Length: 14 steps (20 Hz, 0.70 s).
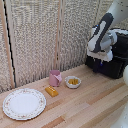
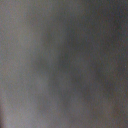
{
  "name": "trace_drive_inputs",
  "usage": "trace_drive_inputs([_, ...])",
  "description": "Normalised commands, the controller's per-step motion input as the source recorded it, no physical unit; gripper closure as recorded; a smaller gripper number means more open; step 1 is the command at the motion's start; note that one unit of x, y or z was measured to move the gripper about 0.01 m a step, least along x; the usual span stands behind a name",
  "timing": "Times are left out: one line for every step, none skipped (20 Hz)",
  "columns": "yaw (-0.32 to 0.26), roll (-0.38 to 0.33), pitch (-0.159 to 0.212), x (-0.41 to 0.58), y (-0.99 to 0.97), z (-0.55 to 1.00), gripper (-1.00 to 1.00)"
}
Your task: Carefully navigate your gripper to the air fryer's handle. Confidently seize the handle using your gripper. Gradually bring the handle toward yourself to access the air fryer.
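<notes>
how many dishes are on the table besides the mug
2. A large floral-rimmed plate lies near the exterior view's left edge, and a small white bowl with something yellow inside sits just right of the pink mug. The wrist view is only blur; the arm may hide more.

Air fryer (image 1: 116, 60) glossy blk; table (image 1: 85, 107) pale wood planks; plate (image 1: 24, 104) glazed ceramic.

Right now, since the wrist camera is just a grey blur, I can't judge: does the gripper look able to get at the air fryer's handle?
Probably yes: the arm is right up against the air fryer, nothing between them, though the handle is hidden.
</notes>
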Motion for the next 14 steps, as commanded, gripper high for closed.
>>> trace_drive_inputs([-0.108, 0.005, -0.151, 0.0, 0.89, -0.17, 1.0])
trace_drive_inputs([-0.11, 0.003, -0.157, 0.0, 0.89, -0.16, 1.0])
trace_drive_inputs([-0.11, 0.003, -0.16, 0.0, 0.89, -0.16, 1.0])
trace_drive_inputs([-0.108, 0.002, -0.156, 0.0, 0.89, -0.16, 1.0])
trace_drive_inputs([-0.106, 0.002, -0.155, 0.0, 0.89, -0.16, 1.0])
trace_drive_inputs([-0.103, 0.003, -0.155, 0.0, 0.89, -0.16, 1.0])
trace_drive_inputs([-0.094, 0.011, -0.154, 0.0, 0.9, -0.13, 1.0])
trace_drive_inputs([-0.047, 0.011, -0.14, -0.074, 0.94, -0.11, 1.0])
trace_drive_inputs([-0.014, 0.0, -0.152, -0.126, 0.98, -0.11, 1.0])
trace_drive_inputs([-0.016, 0.0, -0.136, -0.066, 0.99, -0.15, 1.0])
trace_drive_inputs([-0.021, 0.0, -0.095, -0.011, 0.99, -0.2, 1.0])
trace_drive_inputs([-0.01, -0.019, -0.024, 0.0, 1.0, -0.22, 1.0])
trace_drive_inputs([-0.003, -0.04, 0.0, 0.0, 1.0, -0.21, 1.0])
trace_drive_inputs([-0.03, -0.034, 0.0, 0.069, 0.97, -0.19, 1.0])
